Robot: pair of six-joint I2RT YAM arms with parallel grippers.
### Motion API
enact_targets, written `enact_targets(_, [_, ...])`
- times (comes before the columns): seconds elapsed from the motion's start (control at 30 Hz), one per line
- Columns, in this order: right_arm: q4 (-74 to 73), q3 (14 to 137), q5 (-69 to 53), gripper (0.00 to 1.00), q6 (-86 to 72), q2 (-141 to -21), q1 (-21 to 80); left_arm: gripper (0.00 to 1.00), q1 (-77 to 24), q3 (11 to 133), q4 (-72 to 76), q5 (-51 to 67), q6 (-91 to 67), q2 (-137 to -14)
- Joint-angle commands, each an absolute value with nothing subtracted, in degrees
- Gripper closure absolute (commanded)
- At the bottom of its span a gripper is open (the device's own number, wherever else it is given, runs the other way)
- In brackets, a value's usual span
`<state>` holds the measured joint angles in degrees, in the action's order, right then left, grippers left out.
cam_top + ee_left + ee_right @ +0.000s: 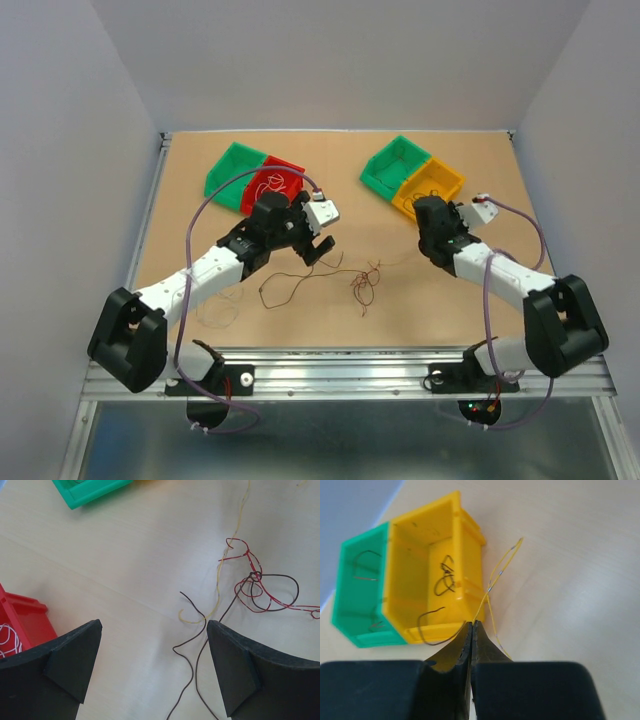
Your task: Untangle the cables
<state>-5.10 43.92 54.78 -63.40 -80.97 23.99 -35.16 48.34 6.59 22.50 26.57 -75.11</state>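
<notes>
Nearest to us, the right pincer (471, 626) is closed on a thin yellow strand (504, 562) beside the yellow bin (410, 565). The left pincer (154, 625) stands wide open above the counter (125, 570), near the knotted cables (255, 580).

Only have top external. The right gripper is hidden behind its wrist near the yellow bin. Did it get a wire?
Observer: Yes. In the right wrist view the right gripper is shut, with its tips pinching the yellow wire just beside the yellow bin.
Operator: Left gripper?
Observer: In the left wrist view the left gripper is open and holds nothing. A brown wire passes below it.
Operator: Where's the tangle from there?
Observer: Ahead and to the right in that view, red and brown strands cross in a knot.
</notes>
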Motion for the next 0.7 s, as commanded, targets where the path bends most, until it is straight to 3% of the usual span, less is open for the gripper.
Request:
enact_targets(0.0, [8.37, 39.3, 48.83, 1.0, -43.66, -69.57, 24.96, 0.02, -35.33, 48.69, 8.7, 23.82, 26.72, -75.32])
enact_targets(0.17, [31.1, 26.82, 20.71, 0.99, -27.43, -56.46, 24.87, 0.02, -35.16, 48.43, 10.54, 23.99, 24.61, -73.74])
enact_targets(0.4, [22.94, 34.45, 13.63, 0.99, -26.19, -57.3, 24.96, 0.01, -34.45, 52.46, 15.11, 29.96, 14.43, -72.68])
enact_targets(0.67, [23.2, 36.12, 12.13, 1.0, -26.02, -55.99, 24.87, 0.01, -35.42, 58.36, 30.65, 36.73, 1.07, -84.71])
